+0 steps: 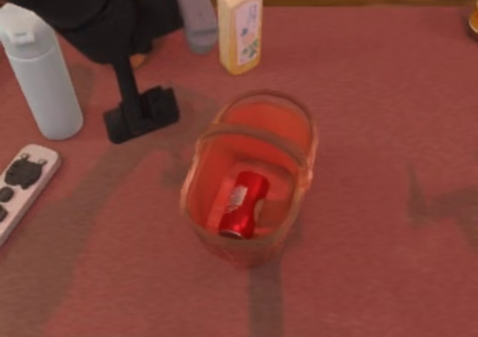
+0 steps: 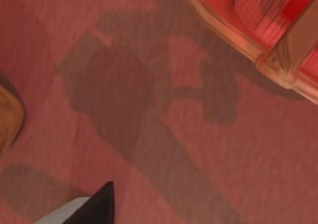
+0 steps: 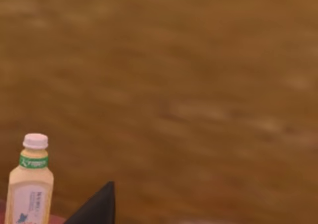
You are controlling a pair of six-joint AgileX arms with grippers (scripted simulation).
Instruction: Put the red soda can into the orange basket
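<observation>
The red soda can [image 1: 243, 204] lies on its side inside the orange basket [image 1: 302, 172], under the thin arched handle [image 1: 254, 131]. My left gripper [image 1: 140, 114] hangs open and empty over the mat, to the left of the basket and clear of it. In the left wrist view a corner of the basket [image 2: 233, 33] shows, and one dark fingertip [image 2: 102, 206] of that gripper with a white object by it. My right arm is out of the top view. Its wrist view shows one dark fingertip [image 3: 102, 206] over brown floor, holding nothing.
A tall white bottle [image 1: 39, 72] stands at the left, a white remote [image 1: 22, 184] lies in front of it. A cream-yellow bottle with white cap [image 1: 240, 27] stands behind the basket, also as the bottle [image 3: 30, 189]. A rounded brown object lies near the left gripper.
</observation>
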